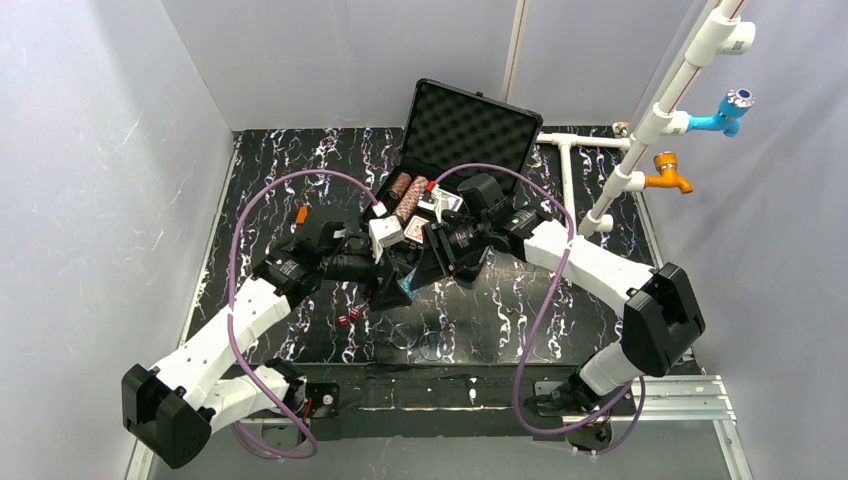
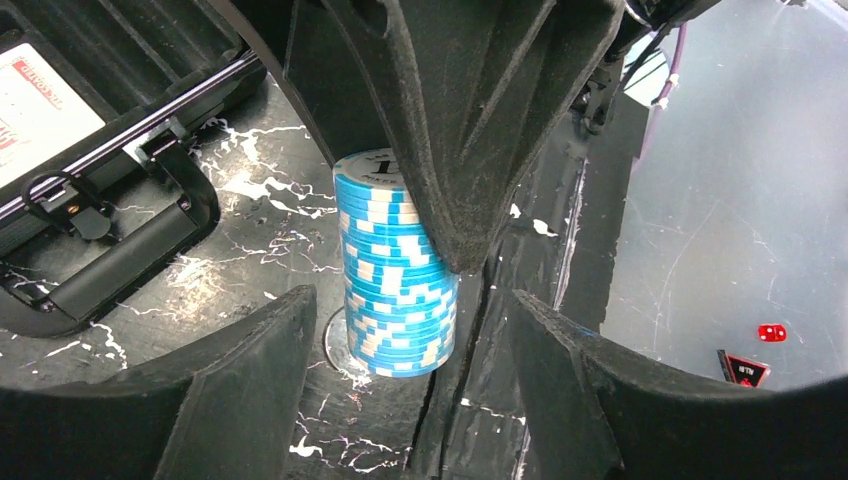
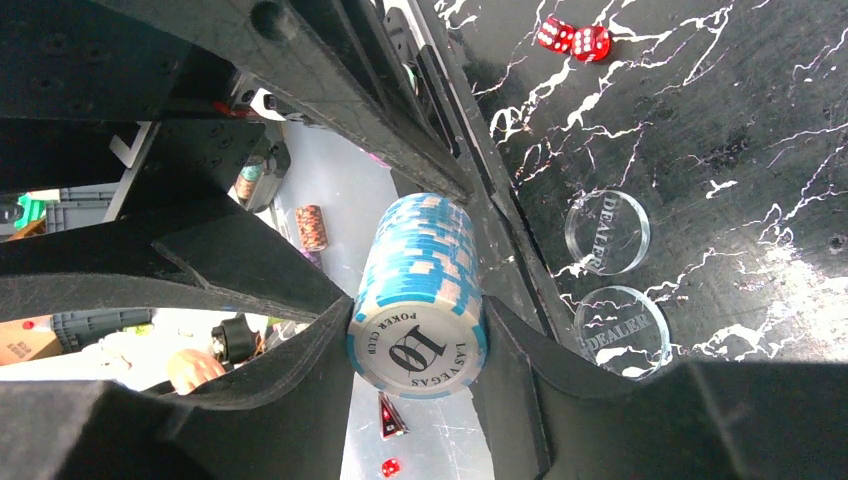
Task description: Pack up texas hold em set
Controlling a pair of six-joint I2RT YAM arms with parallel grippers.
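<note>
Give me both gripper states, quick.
Left gripper: open, holding nothing.
Right gripper: closed on the blue chip stack.

The end chip of the blue chip stack [image 3: 418,345] read "POKER CLUB" along one edge, a large "10" in the middle and "LAS VEGAS" along the other edge. Two clear discs on the tabletop [image 3: 750,150] each bore the word "DEALER", one [image 3: 607,232] just beside the other [image 3: 620,330]. The red dice [image 3: 573,38] showed white pips. In the left wrist view, a white packet [image 2: 35,110] carried red print, too cropped to read.
</note>
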